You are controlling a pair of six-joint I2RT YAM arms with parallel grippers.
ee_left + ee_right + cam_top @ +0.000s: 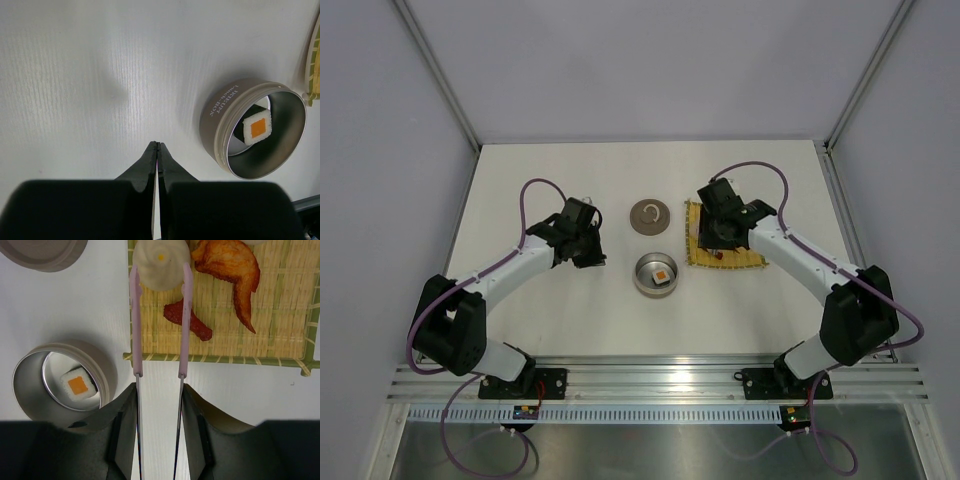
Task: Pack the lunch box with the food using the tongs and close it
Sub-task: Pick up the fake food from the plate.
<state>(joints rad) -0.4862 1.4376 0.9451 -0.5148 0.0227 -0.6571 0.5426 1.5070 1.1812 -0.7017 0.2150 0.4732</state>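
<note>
Two sets of fingers noted. Right fingers (122, 415) partly closed on the tongs (135, 315), whose tips flank the cream bun (160, 262) on the yellow mat (280, 315). Left fingers (147, 165) pressed fully together, holding nothing, above the tabletop (75, 75) beside the lunch box (215, 120). Lunch box open, one sushi piece (258, 127) inside; lid (649, 215) lies apart, beyond it.

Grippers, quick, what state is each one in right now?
Left gripper: closed, nothing held.
Right gripper: partly closed on the tongs, whose tips straddle the cream bun on the mat.
</note>
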